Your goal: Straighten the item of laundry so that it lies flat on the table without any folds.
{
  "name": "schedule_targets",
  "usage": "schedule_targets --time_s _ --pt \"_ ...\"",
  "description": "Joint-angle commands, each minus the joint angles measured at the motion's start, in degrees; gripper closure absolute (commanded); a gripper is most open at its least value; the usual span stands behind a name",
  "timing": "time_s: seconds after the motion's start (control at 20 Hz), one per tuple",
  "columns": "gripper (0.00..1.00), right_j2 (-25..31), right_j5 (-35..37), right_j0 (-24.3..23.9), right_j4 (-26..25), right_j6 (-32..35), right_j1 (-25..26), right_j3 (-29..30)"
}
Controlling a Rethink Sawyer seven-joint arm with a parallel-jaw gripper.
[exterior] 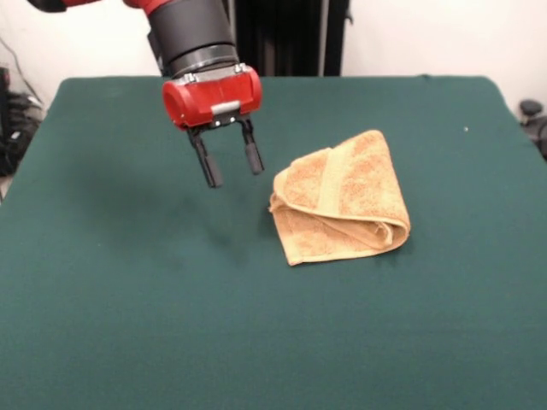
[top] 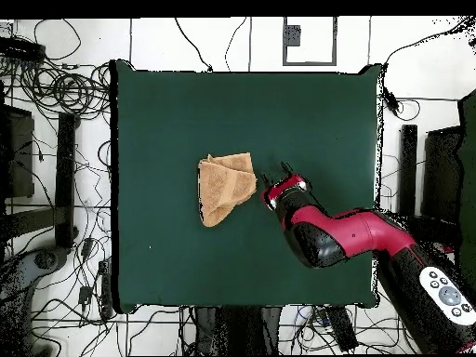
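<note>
The tan terry towel [exterior: 344, 198] lies folded over on itself in a thick bundle on the dark green table [exterior: 128, 282], right of the middle in the front view. A woven border band runs across its top layer. In the overhead view the towel [top: 225, 187] sits near the table's [top: 167, 121] middle. My gripper [exterior: 231, 169] hangs open and empty above the table, just left of the towel and apart from it. In the overhead view my gripper [top: 278, 172] is to the towel's right. The white loop tag does not show.
The red and black arm [top: 353, 232] reaches in over the table's lower right part in the overhead view. Cables and stands lie on the floor round the table [top: 56, 93]. A black stand [exterior: 282, 34] rises behind the table's far edge.
</note>
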Motion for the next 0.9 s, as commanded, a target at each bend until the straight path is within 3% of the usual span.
schedule_targets --time_s 0.05,0.9 --pt "0.00 1.4 5.7 4.8 0.8 0.8 0.0 -0.6" --pt "0.00 -5.4 2.0 9.5 -1.8 3.8 0.9 -2.7"
